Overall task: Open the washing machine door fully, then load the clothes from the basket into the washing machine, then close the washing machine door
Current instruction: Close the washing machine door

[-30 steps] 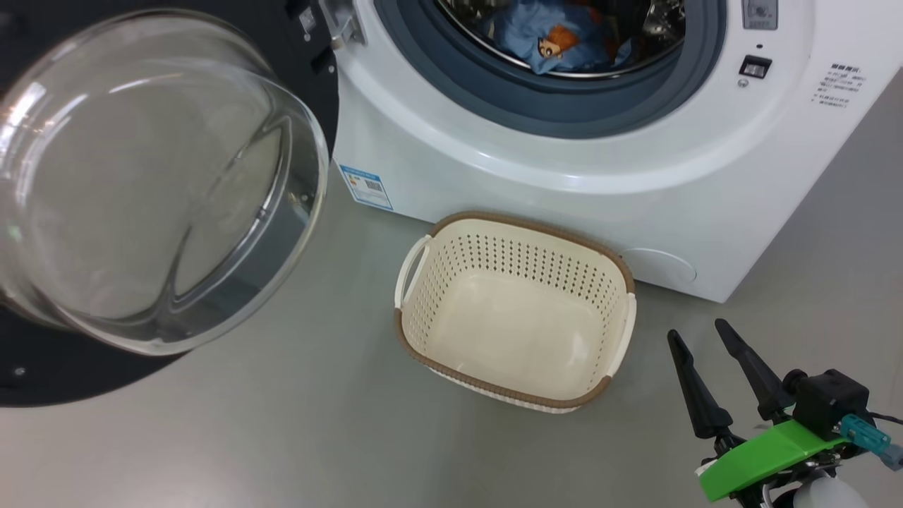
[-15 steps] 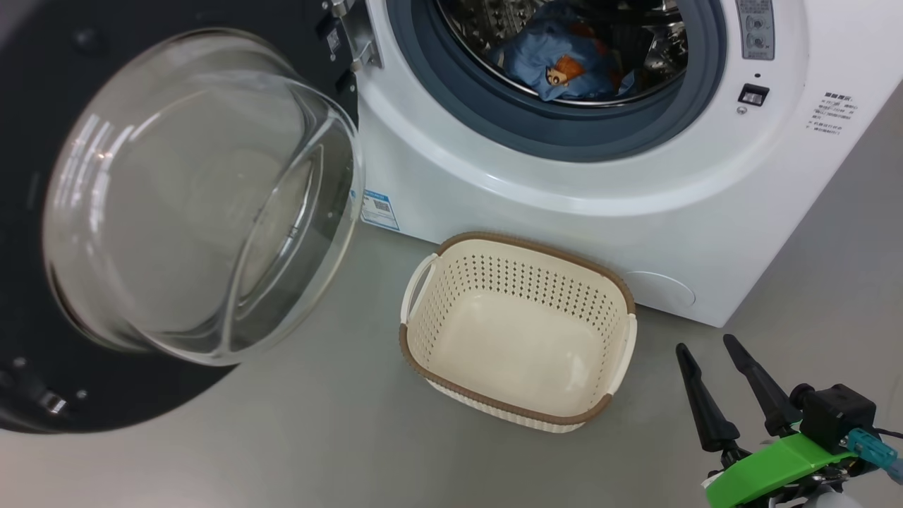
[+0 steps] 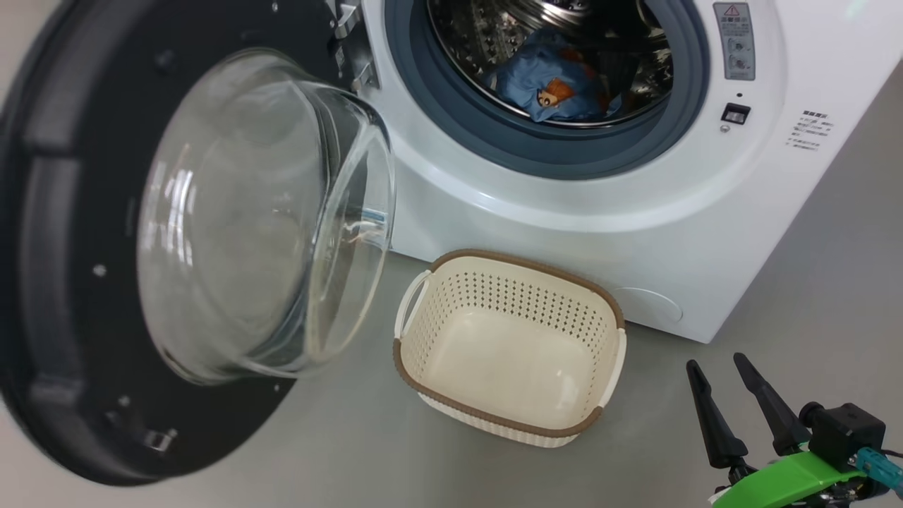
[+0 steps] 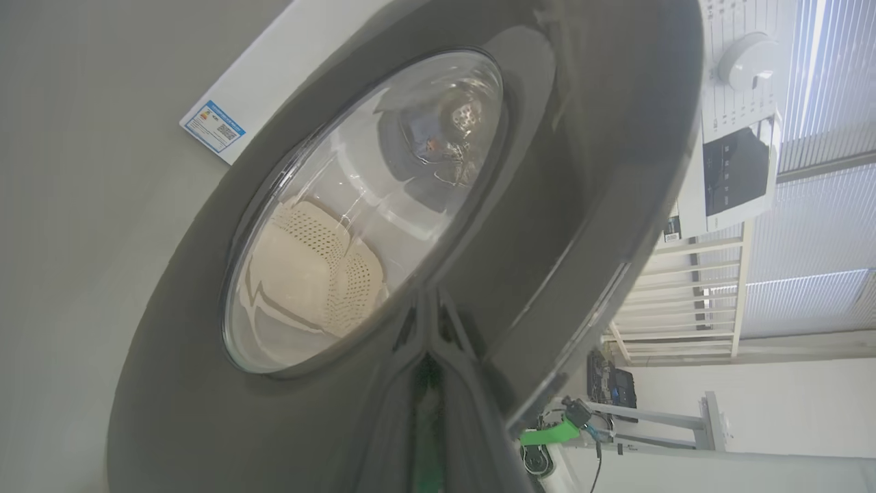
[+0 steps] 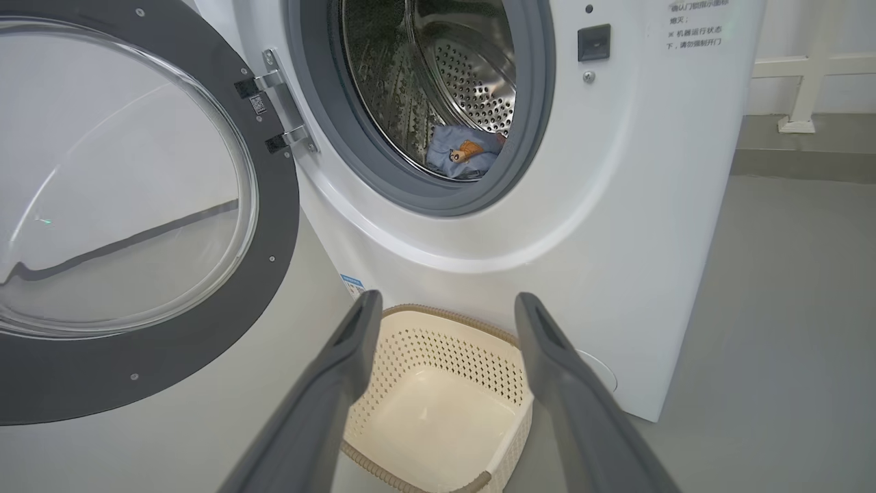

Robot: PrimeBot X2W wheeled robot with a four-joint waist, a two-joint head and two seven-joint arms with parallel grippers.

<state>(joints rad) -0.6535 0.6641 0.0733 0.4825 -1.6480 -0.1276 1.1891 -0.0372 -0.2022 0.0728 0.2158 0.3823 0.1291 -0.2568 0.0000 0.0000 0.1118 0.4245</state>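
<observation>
The washing machine door (image 3: 63,282) stands partly swung in, its glass bowl pointing at the washing machine (image 3: 564,212). Light-blue clothes (image 3: 550,81) with an orange bear print lie in the steel drum. The cream basket (image 3: 522,296) sits empty on the floor in front of the machine. My right gripper (image 3: 716,360) hovers open at the lower right, apart from the basket. In the right wrist view the right gripper (image 5: 448,301) frames the basket (image 5: 445,349) below the clothes (image 5: 462,150). My left gripper (image 4: 428,322) is shut, fingers against the door's (image 4: 547,171) glossy outer face.
Grey floor surrounds the machine. A blue label sticker (image 4: 213,127) sits low on the machine's front. The control knob (image 4: 749,61) and a white railing (image 4: 684,294) by a blinded window lie beyond the door.
The door has swung in toward the machine, now covering the blue sticker in the head view. The head camera has shifted too. My right gripper stays open and still.
</observation>
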